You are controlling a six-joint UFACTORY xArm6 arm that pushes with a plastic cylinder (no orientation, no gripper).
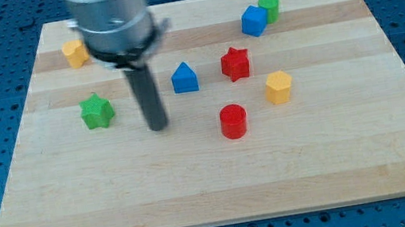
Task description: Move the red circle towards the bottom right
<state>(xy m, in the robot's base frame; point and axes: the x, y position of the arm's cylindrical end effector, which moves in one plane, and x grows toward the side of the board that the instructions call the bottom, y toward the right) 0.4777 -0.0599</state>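
Observation:
The red circle point(232, 120) sits on the wooden board point(221, 183) a little right of the middle. My tip point(158, 126) rests on the board to the view's left of the red circle, apart from it by a clear gap. The rod rises from the tip to the arm's grey body at the view's top. A blue triangle-topped block point(184, 77) stands just above and right of the tip. A red star point(235, 63) stands above the red circle. A yellow hexagon point(279, 86) stands to the circle's upper right.
A green star point(96, 112) lies left of the tip. A yellow block point(75, 53) sits at the upper left. A blue cube point(254, 20) and a green circle point(270, 7) touch at the upper right. Blue perforated table surrounds the board.

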